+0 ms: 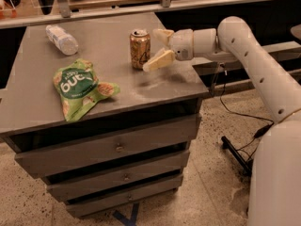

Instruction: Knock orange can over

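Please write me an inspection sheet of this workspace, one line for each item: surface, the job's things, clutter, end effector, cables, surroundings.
Surface: grey cabinet top, with drawers below.
Job's things: orange can stands upright, toward the back right of the top.
Clutter: green snack bag lies flat at the front left; clear water bottle lies on its side at the back left.
End effector: end effector just right of the can, fingers open, one by the rim, one low; contact cannot be told.
Cables: black cable on the floor, right of the cabinet.
Surroundings: speckled floor; rail behind.
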Available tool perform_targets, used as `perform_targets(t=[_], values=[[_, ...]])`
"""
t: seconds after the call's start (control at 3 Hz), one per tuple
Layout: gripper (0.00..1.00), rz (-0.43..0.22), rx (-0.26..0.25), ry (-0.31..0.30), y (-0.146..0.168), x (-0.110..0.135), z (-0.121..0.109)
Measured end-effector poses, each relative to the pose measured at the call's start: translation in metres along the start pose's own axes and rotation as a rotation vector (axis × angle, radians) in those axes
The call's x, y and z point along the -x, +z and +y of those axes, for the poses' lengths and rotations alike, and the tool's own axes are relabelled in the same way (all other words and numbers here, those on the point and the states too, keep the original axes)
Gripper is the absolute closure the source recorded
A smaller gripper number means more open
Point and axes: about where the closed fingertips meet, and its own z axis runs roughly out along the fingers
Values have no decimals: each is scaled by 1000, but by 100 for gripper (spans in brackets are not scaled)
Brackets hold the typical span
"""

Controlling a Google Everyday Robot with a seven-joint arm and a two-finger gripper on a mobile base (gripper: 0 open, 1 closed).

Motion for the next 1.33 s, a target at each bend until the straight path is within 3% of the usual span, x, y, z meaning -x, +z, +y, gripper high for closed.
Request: perform_targets(t=[0.33,1.0,1.33], values=[[2,-25,40,10,17,0,-4],[44,-44,101,17,35,-2,-3],[66,-41,96,-13,31,6,-7]])
